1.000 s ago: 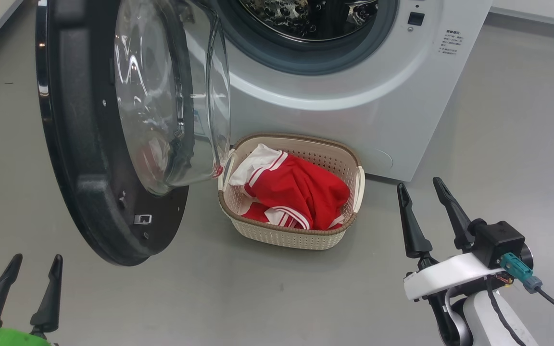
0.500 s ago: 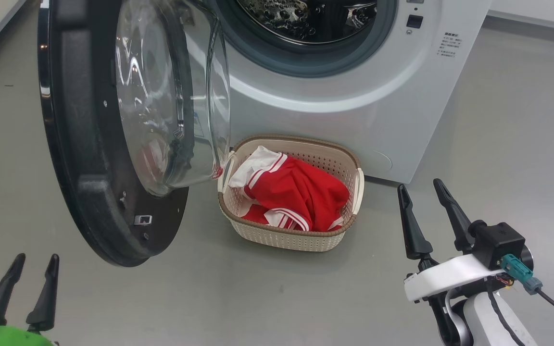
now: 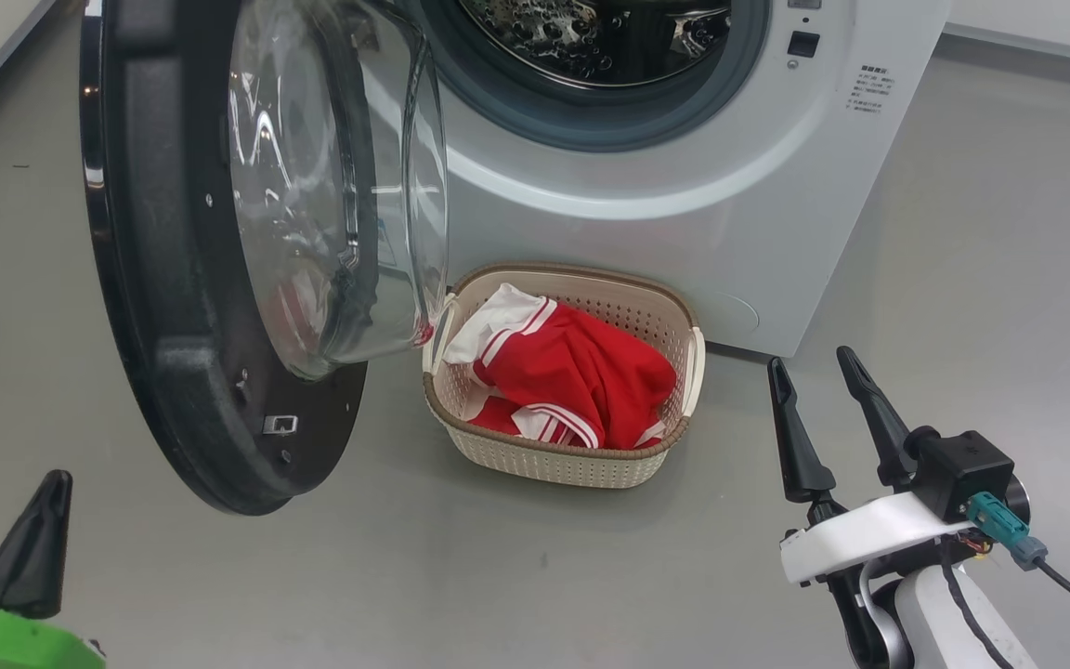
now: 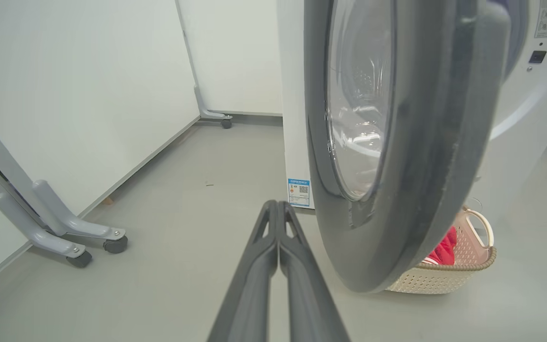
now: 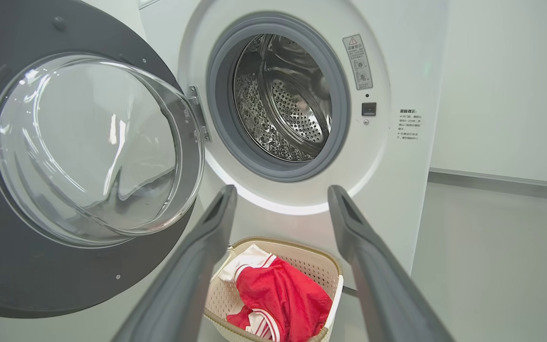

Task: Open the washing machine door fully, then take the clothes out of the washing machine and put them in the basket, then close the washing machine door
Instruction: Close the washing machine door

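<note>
Grey floor (image 3: 535, 576) in front of the washing machine (image 3: 684, 232) carried the basket (image 3: 554, 462), and the clothes (image 3: 581, 372) lay heaped inside it, red with white trim. What the right wrist view showed of the drum (image 5: 283, 104) looked bare. A second earlier the left jaws had stood apart; now they were pressed together on nothing, near the outer face of the washing machine door (image 3: 173, 325), which hung wide open. The right jaws remained spread and empty. Unloading seemed done, and the closed left jaws probably meant a push to swing the door shut
</note>
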Controlling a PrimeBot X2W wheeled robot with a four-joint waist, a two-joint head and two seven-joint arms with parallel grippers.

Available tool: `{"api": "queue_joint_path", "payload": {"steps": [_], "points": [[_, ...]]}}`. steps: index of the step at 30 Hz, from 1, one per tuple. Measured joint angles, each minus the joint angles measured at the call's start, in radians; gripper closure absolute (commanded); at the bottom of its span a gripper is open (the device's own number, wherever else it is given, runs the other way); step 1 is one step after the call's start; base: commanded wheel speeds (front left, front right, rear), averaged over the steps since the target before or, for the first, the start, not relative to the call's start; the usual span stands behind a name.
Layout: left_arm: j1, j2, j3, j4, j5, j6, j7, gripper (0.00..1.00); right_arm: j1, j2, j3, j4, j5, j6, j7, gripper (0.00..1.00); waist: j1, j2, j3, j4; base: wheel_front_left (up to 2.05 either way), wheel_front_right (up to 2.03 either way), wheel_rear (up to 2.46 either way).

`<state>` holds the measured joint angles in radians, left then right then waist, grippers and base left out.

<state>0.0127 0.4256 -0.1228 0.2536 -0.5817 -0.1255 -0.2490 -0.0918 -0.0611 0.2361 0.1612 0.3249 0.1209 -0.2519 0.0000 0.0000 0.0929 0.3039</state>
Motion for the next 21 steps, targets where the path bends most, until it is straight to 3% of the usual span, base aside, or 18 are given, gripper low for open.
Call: {"api": "queue_joint_path", "payload": {"steps": [9,21], "points": [[-0.061,-0.002,0.047,-0.004,-0.155,0.0,0.007,1.0,0.004,0.001,0.003,0.001,0.0,0.0,0.0,0.0,0.0,0.0,-0.007,0.003,0.0,0.0,0.0],[-0.103,-0.048,0.099,-0.01,-0.537,0.0,0.227,1.0,0.012,0.003,0.011,-0.001,0.0,0.0,0.0,0.0,0.0,0.0,0.001,-0.004,0.0,0.0,0.0]]}}
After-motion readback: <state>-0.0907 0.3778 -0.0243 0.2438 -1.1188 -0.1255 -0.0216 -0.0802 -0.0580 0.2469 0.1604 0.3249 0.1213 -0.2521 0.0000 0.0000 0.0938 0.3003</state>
